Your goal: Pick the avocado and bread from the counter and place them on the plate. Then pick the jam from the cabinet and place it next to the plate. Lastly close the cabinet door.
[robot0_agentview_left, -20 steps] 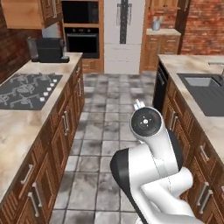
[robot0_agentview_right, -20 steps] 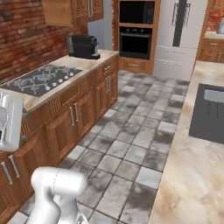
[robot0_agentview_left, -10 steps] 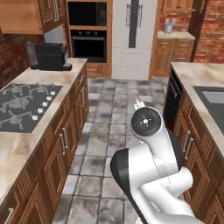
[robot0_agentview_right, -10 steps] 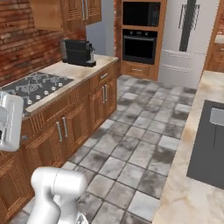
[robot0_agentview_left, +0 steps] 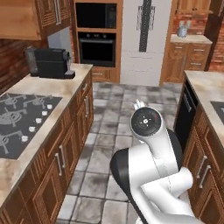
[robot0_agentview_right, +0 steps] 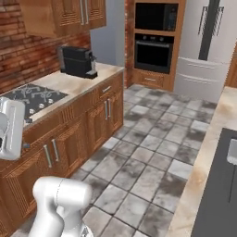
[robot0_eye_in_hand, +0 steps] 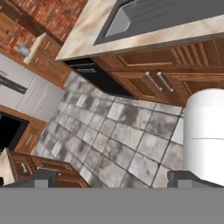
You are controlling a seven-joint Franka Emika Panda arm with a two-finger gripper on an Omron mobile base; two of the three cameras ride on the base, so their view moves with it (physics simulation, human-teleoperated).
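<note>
The counter [robot0_agentview_left: 65,83] is a beige mottled stone worktop over brown cupboards along the left wall, seen again in the right base view [robot0_agentview_right: 76,85]. A second stretch of counter [robot0_eye_in_hand: 94,26] with a sink runs across the top of the hand view. My gripper [robot0_eye_in_hand: 116,179] is open, its two dark fingertips [robot0_eye_in_hand: 43,178] far apart with only floor tiles between them. It points at the grey tiled floor, away from both counters. My white arm [robot0_agentview_left: 151,166] is folded up over the aisle. The avocado, bread, plate and jam are out of view.
A gas cooktop [robot0_agentview_left: 17,118] and a black coffee machine [robot0_agentview_left: 50,62] sit on the left counter. Closed wooden wall cabinets [robot0_agentview_right: 69,14] hang above it. Wall ovens [robot0_agentview_left: 96,46] and a fridge [robot0_agentview_left: 144,39] close the aisle's far end. A dark sink [robot0_agentview_right: 222,185] lies right.
The whole picture has shifted in both base views: the base has driven forward and turned left, so the coffee machine and ovens look nearer. The arm keeps its pose.
</note>
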